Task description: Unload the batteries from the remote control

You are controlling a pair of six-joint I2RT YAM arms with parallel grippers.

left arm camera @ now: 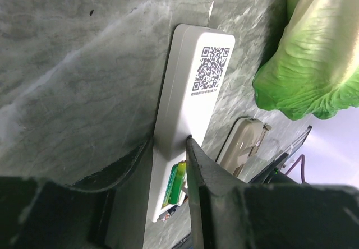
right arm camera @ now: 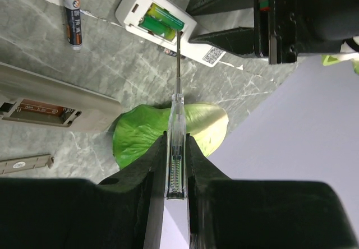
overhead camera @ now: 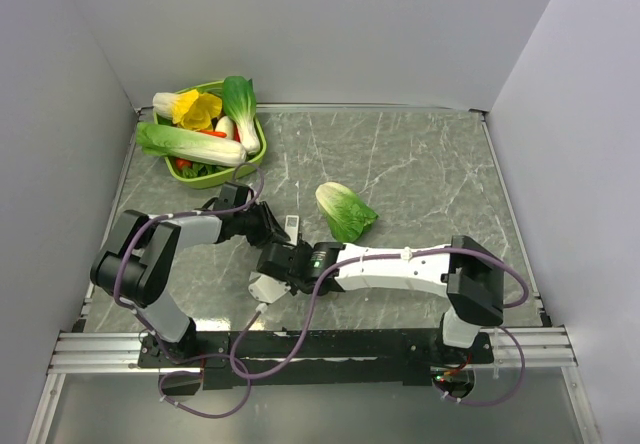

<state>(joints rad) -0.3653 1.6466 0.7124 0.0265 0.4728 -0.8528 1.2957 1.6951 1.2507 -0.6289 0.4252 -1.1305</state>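
As the right gripper (right arm camera: 176,142) clenched the screwdriver (right arm camera: 175,123), gentle prying under the batteries (right arm camera: 160,20) seemed wise; the left gripper (left arm camera: 166,143) flanked the remote control (left arm camera: 193,92), clamp unclear.

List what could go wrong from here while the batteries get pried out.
The screwdriver tip, held in the right pincer, sits at the green batteries; it could slip off a rounded cell and gouge the remote control.
The left pincer straddles the remote, but a firm clamp isn't evident; prying might shove it sideways.
A freed cell could roll off, like the loose battery lying nearby.
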